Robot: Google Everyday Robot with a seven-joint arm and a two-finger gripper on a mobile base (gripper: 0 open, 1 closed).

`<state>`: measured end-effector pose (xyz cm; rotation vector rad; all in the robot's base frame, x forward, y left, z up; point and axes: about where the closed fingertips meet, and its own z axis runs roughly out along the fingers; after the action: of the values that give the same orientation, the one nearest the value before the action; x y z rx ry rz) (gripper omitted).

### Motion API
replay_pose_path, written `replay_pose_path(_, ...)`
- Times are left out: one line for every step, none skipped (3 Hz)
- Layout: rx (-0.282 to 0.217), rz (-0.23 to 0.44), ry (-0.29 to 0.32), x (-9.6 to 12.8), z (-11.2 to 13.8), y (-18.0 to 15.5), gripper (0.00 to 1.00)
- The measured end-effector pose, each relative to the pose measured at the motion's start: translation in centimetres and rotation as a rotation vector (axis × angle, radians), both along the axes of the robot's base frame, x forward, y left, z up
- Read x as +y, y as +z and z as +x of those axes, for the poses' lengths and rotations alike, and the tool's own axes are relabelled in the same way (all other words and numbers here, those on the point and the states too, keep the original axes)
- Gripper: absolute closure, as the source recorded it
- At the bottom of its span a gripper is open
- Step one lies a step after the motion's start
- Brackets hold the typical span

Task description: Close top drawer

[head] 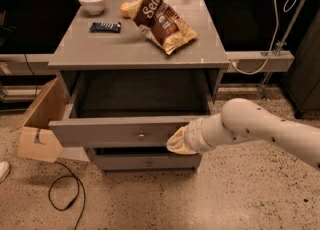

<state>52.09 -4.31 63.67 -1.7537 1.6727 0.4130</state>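
Observation:
The top drawer (105, 133) of the grey cabinet stands pulled out, its box empty, with one small round knob (141, 136) at the centre of its flat front. My gripper (176, 142) sits at the end of the white arm coming in from the right. It rests against the right part of the drawer front, to the right of the knob. A second grey drawer front (145, 162) below it is shut.
On the cabinet top (100, 49) lie a white bowl (93, 1), a dark candy bar (105, 26) and a brown chip bag (162, 21). A cardboard box (41, 121) stands at the left of the drawer. A black cable (65, 194) loops on the speckled floor.

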Motion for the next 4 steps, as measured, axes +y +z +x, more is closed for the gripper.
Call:
replay_pose_path(-0.022,-0.002,-0.024,-0.6,1.3,0.1,1.0)
replay_pose_path(-0.026,0.002,-0.129,-2.5,4.8,-0.3,1.0)
replay_pose_path(-0.029,0.008,-0.163,-3.1,5.7,-0.3,1.0)
replay_pose_path(-0.041,0.038,-0.192,-3.6,8.2,-0.6,1.0)
